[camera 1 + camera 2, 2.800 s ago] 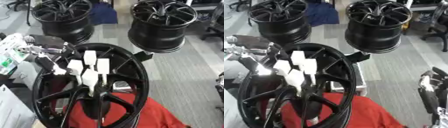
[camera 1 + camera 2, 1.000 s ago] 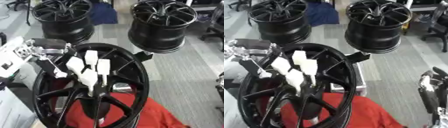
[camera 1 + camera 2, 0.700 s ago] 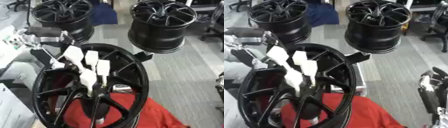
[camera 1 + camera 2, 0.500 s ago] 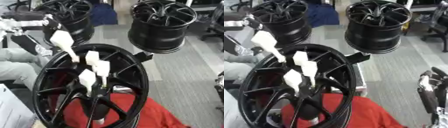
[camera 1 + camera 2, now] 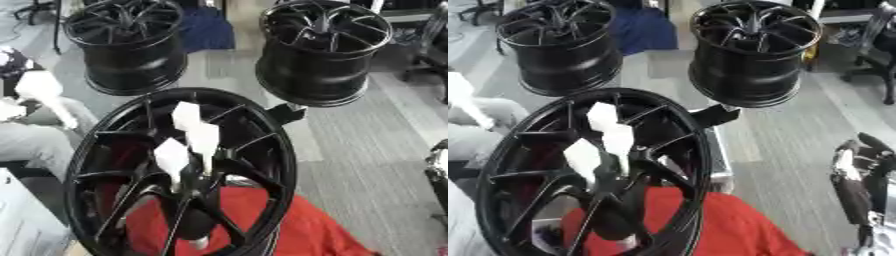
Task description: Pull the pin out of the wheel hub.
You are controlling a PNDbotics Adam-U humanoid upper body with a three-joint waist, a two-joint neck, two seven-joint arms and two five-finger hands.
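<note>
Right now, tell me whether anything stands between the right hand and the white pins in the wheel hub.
Nothing but the wheel hub's own rim. The right hand sits lower right, apart from it; the white pins stand inside.

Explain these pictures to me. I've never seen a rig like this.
Both pictures come from a two-eyed camera in the head of a humanoid robot, looking down at its work, so they show nearly the same thing. In front stands a large black wheel over a red cloth. Three white-tagged pins stick out of its hub. A fourth pin hangs clear of the wheel at the left edge; the robot's left hand holds it. The robot's right hand rests idle at the lower right, holding nothing. Behind stand a left spare wheel and a right spare wheel.
</note>
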